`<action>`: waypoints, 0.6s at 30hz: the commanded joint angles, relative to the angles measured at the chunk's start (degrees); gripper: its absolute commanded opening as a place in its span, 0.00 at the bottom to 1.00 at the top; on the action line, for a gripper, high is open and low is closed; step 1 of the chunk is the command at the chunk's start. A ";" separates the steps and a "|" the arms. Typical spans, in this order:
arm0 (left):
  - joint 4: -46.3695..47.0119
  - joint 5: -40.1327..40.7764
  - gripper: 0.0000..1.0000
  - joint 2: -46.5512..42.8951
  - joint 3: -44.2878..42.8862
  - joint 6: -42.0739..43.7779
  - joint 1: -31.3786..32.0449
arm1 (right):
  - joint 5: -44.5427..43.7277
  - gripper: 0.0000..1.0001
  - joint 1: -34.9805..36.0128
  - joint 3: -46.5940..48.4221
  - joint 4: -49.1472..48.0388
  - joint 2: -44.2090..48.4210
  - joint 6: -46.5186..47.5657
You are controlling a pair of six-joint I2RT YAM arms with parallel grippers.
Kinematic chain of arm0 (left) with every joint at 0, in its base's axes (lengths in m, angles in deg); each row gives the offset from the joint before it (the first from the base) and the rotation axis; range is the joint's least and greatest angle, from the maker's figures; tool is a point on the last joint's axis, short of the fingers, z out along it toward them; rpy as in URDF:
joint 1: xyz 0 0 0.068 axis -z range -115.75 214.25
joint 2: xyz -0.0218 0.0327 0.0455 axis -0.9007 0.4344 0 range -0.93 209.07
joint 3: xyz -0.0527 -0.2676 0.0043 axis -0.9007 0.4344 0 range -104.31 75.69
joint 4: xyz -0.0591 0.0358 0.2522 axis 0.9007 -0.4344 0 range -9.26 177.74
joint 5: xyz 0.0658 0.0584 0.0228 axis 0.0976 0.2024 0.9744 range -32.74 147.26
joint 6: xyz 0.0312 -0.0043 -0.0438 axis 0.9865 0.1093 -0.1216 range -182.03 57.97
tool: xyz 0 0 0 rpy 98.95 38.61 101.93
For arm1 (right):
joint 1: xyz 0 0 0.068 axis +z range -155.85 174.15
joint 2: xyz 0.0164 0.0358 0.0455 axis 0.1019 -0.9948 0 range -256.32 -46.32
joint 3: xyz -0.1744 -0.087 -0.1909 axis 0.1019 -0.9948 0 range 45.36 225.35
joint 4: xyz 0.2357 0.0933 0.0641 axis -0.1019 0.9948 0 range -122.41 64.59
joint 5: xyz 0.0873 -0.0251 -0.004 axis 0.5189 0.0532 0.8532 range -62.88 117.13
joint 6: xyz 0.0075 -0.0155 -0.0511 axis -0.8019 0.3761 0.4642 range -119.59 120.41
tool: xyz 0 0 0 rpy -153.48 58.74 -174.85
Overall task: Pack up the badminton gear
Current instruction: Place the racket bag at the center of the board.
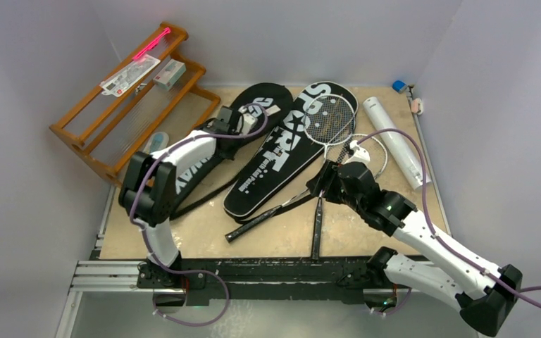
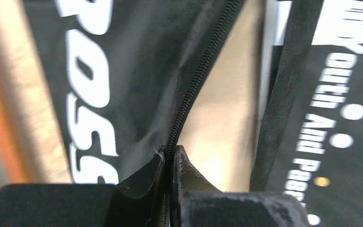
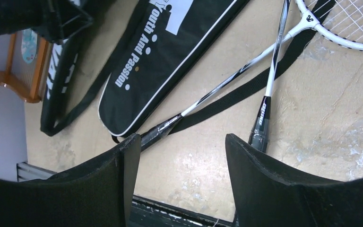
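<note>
Near the middle, the right pincer hangs over the worktop, fingers spread wide, nothing in it. Just below it lie two black handles. One racket runs on a diagonal, grip toward the near left. Its white-framed head is partly hidden behind the right arm. The second racket points its grip at the near edge and its shaft crosses the first. Its head rests on the SPORT cover. A black strap trails beneath both shafts.

Further back on the left, the left pincer is clenched tight on the zipper edge of the CROSSWAY cover, which lies just left of the SPORT cover. Off to the right, the long white tube lies along the worktop's edge. At the far left stands the wooden rack, with packets and a pink stick on top.
</note>
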 commanded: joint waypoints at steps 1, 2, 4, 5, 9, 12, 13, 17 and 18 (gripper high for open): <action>9.91 17.79 0.00 -6.47 4.11 2.34 -2.34 | -2.44 0.67 -0.10 0.02 -1.00 0.77 -2.16; 9.40 17.85 0.00 -5.83 3.74 1.66 -2.89 | -2.15 0.67 -0.13 -0.20 -1.60 0.92 -2.11; 6.98 17.52 0.00 -3.89 1.65 0.01 -3.24 | -1.64 0.67 -0.15 -0.41 -2.10 0.98 -2.09; 5.47 15.97 0.00 -2.92 0.49 -0.48 -3.24 | -1.44 0.67 -0.13 -0.46 -2.18 0.98 -2.18; 2.61 14.67 0.14 -0.96 -2.17 -1.98 -3.25 | -1.39 0.69 -0.12 -0.50 -1.13 0.77 -2.23; 3.93 14.67 0.46 -2.93 -1.38 -2.80 -3.25 | -2.25 0.71 -0.11 -0.50 0.23 1.03 -2.36; 4.76 14.59 0.53 -3.90 -0.91 -3.24 -3.18 | -2.67 0.72 -0.08 -0.55 0.55 1.15 -2.46; 7.47 12.45 0.72 -7.87 0.25 -4.00 -2.31 | -4.74 0.77 -0.14 -0.77 1.91 1.27 -3.08; 8.17 11.16 0.74 -9.08 0.40 -3.72 -1.65 | -5.21 0.79 -0.11 -0.70 2.32 1.05 -3.22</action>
